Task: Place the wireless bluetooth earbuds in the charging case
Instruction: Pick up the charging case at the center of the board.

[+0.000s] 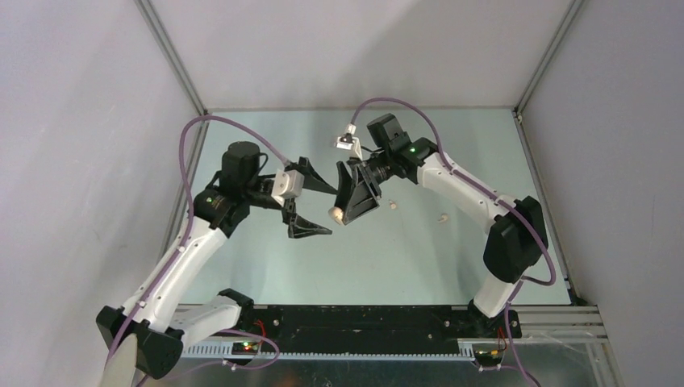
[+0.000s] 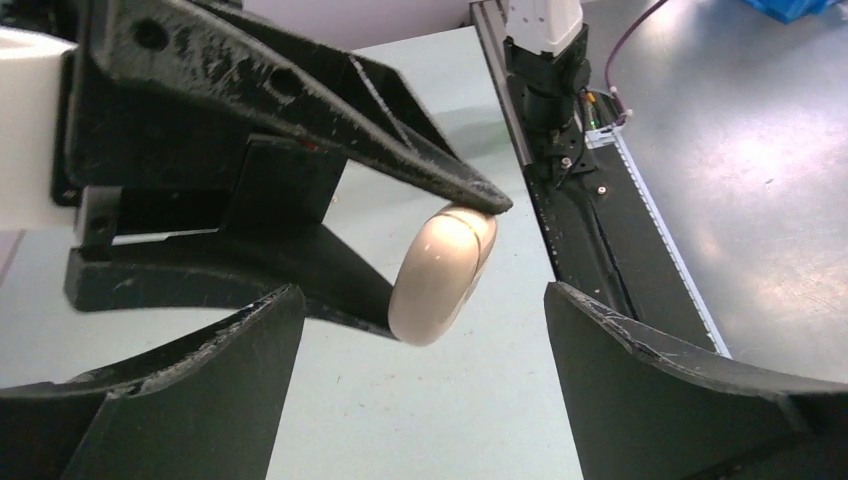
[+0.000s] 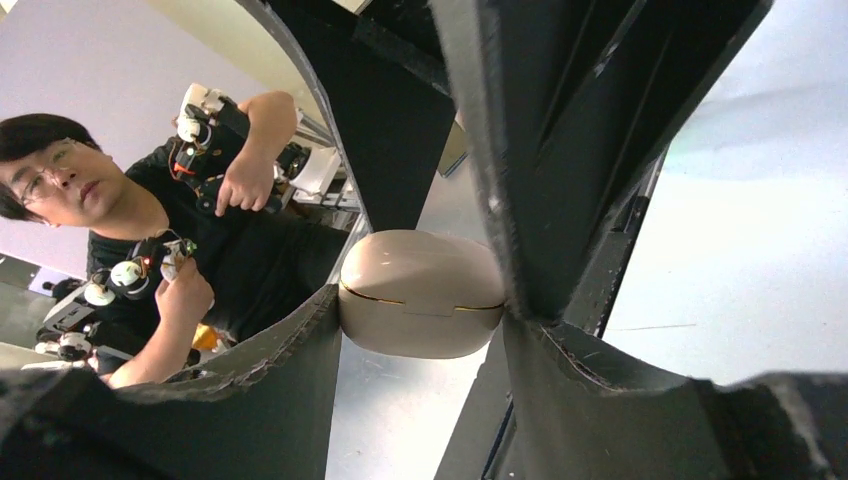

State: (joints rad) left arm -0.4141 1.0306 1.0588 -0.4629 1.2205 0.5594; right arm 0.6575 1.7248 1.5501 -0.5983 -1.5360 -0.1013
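Note:
An off-white oval charging case (image 3: 425,295), its lid closed along a thin seam, hangs above the table with my right gripper (image 3: 420,305) shut on its two ends. Seen from above, the case (image 1: 333,213) sits at the tip of the right gripper (image 1: 348,201). My left gripper (image 1: 329,210) faces it from the left, wide open, one finger on each side of the case without touching it. In the left wrist view the case (image 2: 440,275) lies just ahead of the open left gripper (image 2: 422,300). Two off-white earbuds (image 1: 394,205) (image 1: 443,217) lie on the table right of the case.
The pale green table (image 1: 387,258) is walled by grey panels on the left, back and right. A black rail (image 1: 355,326) with both arm bases runs along the near edge. A person (image 3: 150,250) shows in the background of the right wrist view.

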